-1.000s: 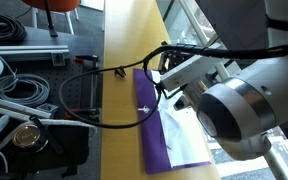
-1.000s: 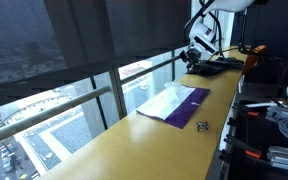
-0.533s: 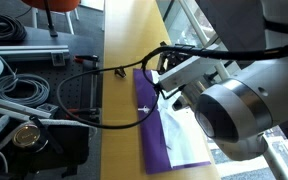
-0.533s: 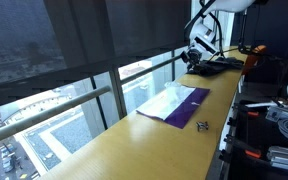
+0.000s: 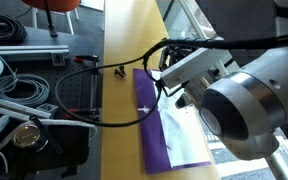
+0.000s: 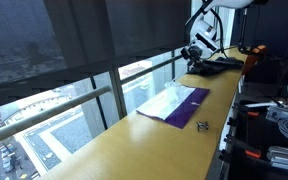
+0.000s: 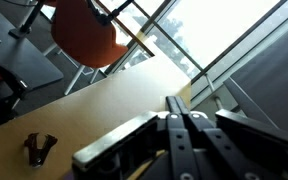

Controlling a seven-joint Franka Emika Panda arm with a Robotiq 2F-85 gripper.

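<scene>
1. Currently the claw [image 7: 180,120] is shut tight, fingers pressed together w/ nothing between them; it holds nothing.
2. In both exterior views the claw [image 5: 163,80] [image 6: 191,56] hangs in the air above the far robot end of the long wooden bench [image 6: 134,145], clear of the surface.
3. A dark pad [image 6: 219,67] lies on the bench just below and beside the claw in an exterior view; can't tell what it is, and no contact shows.
4. A small black staple remover [image 7: 39,148] lies on bare wood. In the wrist view it sits low at the left edge, well off to the side of the closed fingertips and apart from them.
5. In both exterior views the staple remover [image 5: 117,70] [image 6: 202,125] lies just beside one end of a purple mat [image 5: 152,140] [image 6: 191,103], on the side towards the bench's room edge, not on the mat.
6. Staple remover vs claw: well apart, w/ the claw up in the air and the staple remover down on the bench.
7. A white sheet [image 5: 184,135] [image 6: 164,100] lies flat on the mat and covers most of its window side; a purple strip shows along the room side.
8. A small white bit [image 5: 144,108] lies on that purple strip, too small to name.
9. A black cable [image 5: 124,124] loops across the bench and over the mat near the arm.
10. An orange chair [image 7: 84,30] stands on the floor beyond the bench, at the top left of the wrist view.
</scene>
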